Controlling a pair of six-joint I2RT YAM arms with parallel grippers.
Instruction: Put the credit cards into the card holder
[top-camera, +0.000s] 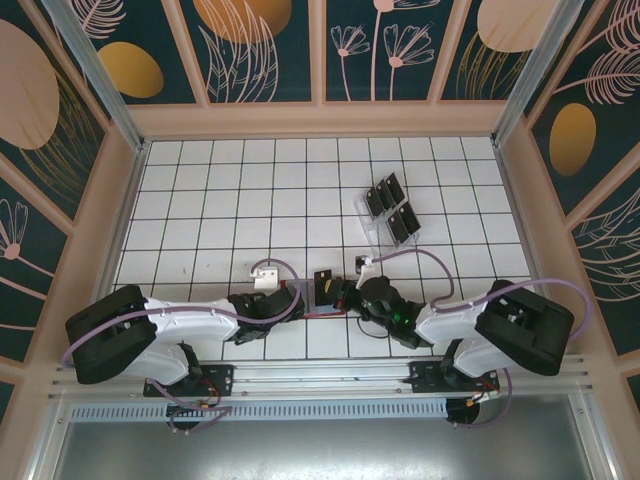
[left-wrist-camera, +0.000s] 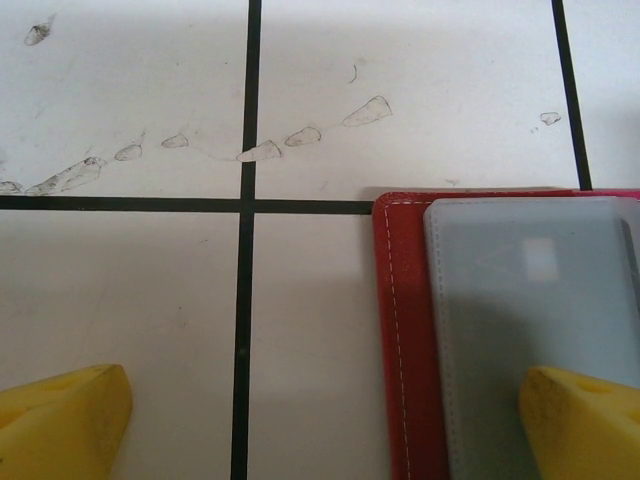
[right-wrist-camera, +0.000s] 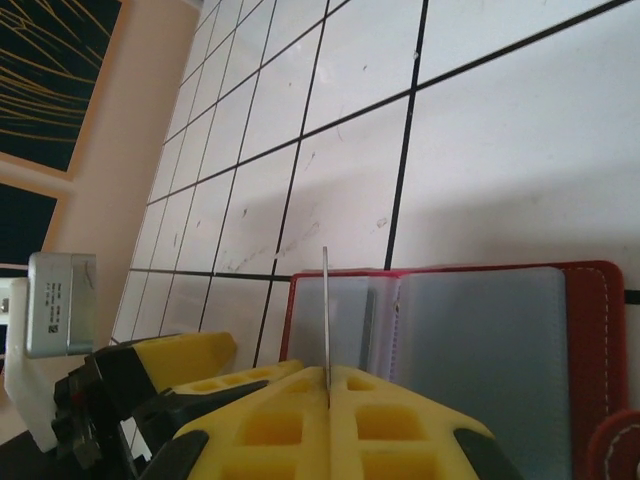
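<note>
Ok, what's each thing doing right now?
Small red folding wallet: open, lying flat.
Thin flat card: upright, edge-on, pinched over the wallet.
Right gripper: shut on the card.
Left gripper: open, straddling the wallet's edge.
Black rectangular cards: slotted in the clear plastic tray.

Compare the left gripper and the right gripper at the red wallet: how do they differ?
The left gripper is open; the right gripper is shut on a credit card. The left has one finger over the grey pocket of the red wallet and one over bare table; the right points its card edge-on at the wallet. Both have yellow fingers.
</note>
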